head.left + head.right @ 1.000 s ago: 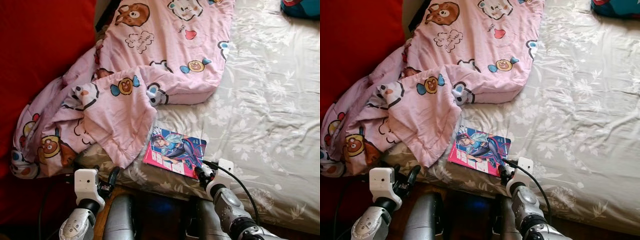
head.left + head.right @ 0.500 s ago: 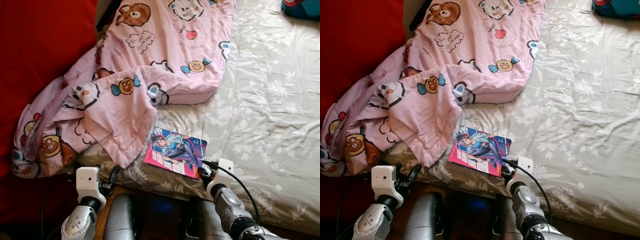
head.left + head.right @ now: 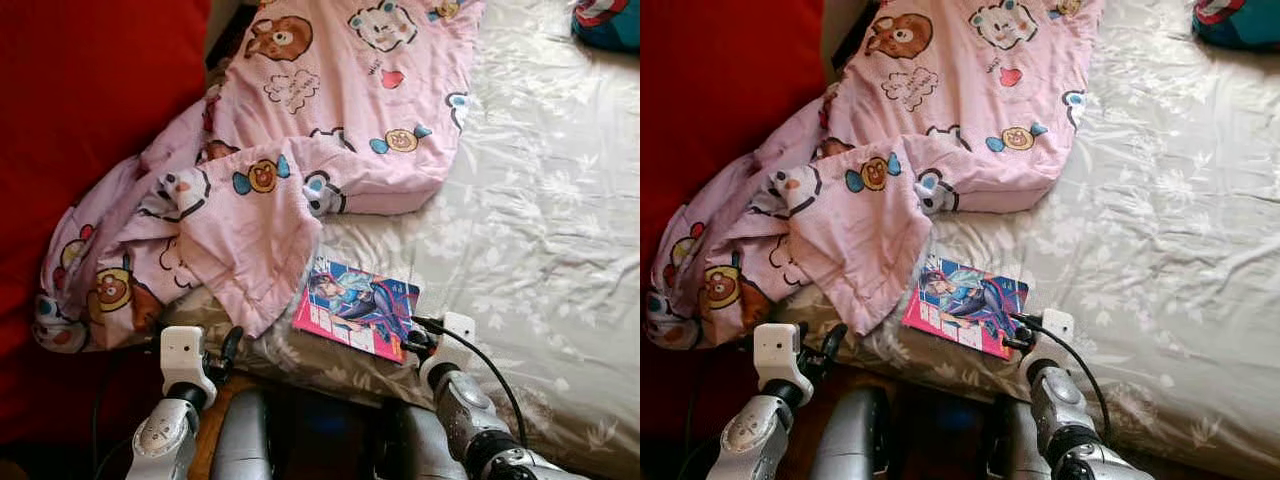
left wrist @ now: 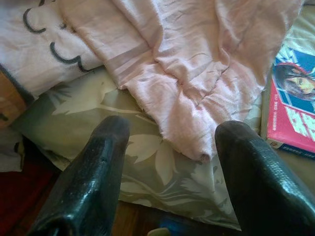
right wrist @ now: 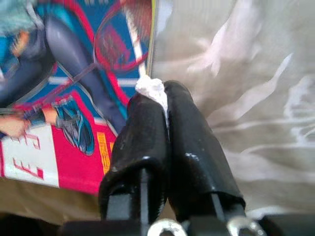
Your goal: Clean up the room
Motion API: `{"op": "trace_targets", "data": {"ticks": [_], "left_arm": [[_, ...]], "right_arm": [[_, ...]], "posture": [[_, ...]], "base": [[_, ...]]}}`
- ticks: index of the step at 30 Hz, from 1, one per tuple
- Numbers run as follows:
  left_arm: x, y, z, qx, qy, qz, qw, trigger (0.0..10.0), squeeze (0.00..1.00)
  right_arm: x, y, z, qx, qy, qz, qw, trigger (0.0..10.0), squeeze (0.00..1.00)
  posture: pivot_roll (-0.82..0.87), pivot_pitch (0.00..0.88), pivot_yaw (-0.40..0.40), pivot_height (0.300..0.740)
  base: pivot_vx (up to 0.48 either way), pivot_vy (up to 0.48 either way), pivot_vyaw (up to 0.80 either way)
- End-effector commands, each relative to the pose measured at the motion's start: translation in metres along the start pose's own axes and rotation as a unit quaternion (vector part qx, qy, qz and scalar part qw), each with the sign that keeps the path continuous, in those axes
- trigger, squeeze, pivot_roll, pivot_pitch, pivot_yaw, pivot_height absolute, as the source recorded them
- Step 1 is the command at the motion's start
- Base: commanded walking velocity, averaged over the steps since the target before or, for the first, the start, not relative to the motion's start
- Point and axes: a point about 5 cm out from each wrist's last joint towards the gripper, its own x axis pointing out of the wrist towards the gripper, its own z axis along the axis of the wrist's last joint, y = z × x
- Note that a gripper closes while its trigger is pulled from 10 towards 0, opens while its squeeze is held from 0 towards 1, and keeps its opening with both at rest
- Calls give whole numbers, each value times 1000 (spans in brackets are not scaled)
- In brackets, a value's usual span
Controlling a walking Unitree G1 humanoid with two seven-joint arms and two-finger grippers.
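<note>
A comic book (image 3: pixel 362 308) with a pink and blue cover lies flat near the bed's front edge, just right of a hanging corner of the pink cartoon blanket (image 3: pixel 300 130). My right gripper (image 3: pixel 412 345) is at the book's near right corner. In the right wrist view its fingers (image 5: pixel 147 128) are shut, with a small white lump at their tips beside the book (image 5: pixel 59 73); what the lump is cannot be made out. My left gripper (image 4: pixel 172 130) is open below the bed's edge, facing the blanket's corner (image 4: pixel 197 73).
The grey floral sheet (image 3: pixel 540 200) covers the bed's right side. A red surface (image 3: pixel 80 120) rises at the left, with the blanket spilling against it. A blue item (image 3: pixel 610 20) lies at the far right corner. Dark wood shows under the bed edge.
The whole view has shifted a little to the right and down. Both grippers stay where they were relative to the book and the blanket.
</note>
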Motion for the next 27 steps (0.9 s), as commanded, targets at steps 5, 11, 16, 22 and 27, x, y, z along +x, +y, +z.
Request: {"op": "trace_targets", "data": {"ticks": [5, 11, 16, 22, 27], "left_arm": [[-3, 7, -20, 5, 36, 15, 999, 10000, 0], [4, 11, -28, -3, 56, 32, 998, 10000, 0], [4, 15, -39, -18, 82, 46, 995, 10000, 0], [-5, 20, -59, -18, 137, 56, 989, 10000, 0], [-14, 24, -75, -15, 183, 69, 981, 10000, 0]], "right_arm": [[-12, -22, -16, 20, -7, -25, 999, 0, 0], [-26, -41, -30, 15, -16, -48, 999, 0, 0], [-36, -56, -45, 7, 9, -77, 997, 9294, 0], [-48, -64, -69, -19, 65, -92, 993, 10000, 0], [-54, -65, -81, -33, 99, -99, 990, 10000, 0]], "posture": [[79, 129, -14, 638], [43, 74, -9, 638], [15, 19, 1, 638], [-1, 0, 11, 638], [-5, 0, 27, 663]], "base": [[0, 0, 0], [0, 0, 0], [0, 0, 0], [0, 0, 0], [0, 0, 0]]}}
